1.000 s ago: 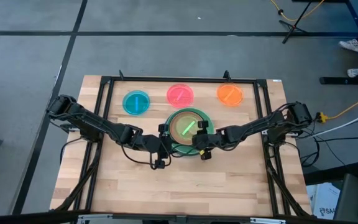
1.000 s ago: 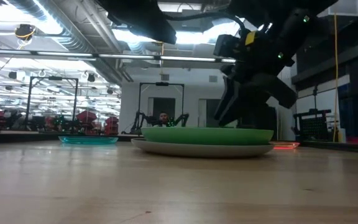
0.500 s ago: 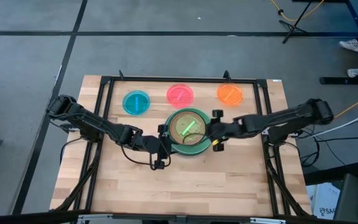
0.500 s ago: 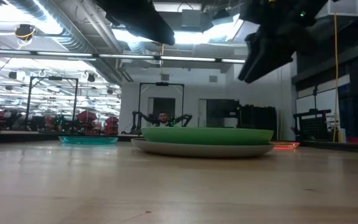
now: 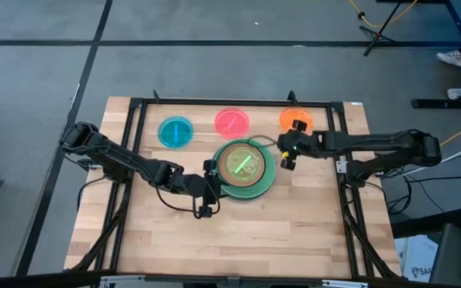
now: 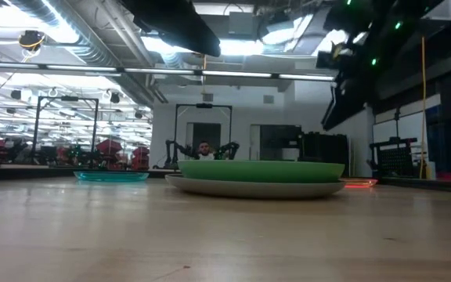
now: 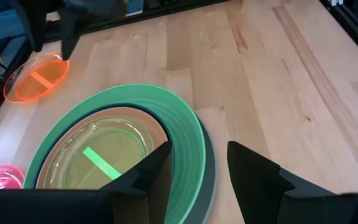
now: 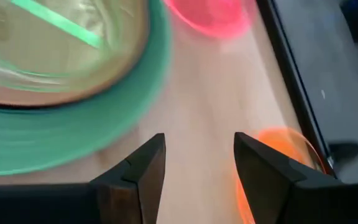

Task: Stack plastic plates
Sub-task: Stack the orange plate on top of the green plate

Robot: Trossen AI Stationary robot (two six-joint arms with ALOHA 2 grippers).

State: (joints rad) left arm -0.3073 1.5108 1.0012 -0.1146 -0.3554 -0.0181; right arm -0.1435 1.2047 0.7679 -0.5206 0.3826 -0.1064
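A stack of plates [image 5: 245, 168] sits mid-table: lime plate [image 7: 104, 163] on top, then brown, dark teal, mint green [image 7: 188, 140], and grey resting on the wood. Blue [image 5: 174, 131], pink [image 5: 232, 122] and orange [image 5: 294, 120] plates lie singly along the far side. My left gripper [image 5: 214, 189] is open and raised above the stack's near-left rim. My right gripper [image 5: 283, 149] is open and raised, above bare wood between the stack and the orange plate [image 8: 278, 174].
A black frame [image 5: 238, 102] runs along the table's far edge and down both sides. Bare wood [image 5: 246, 236] spreads across the near half of the table. In the low view the stack [image 6: 257, 174] stands to the right of the blue plate [image 6: 112, 175].
My right gripper has risen from the stack's near-right rim and swung toward the table's far right, ending near the orange plate. The stack and the single plates have stayed where they were.
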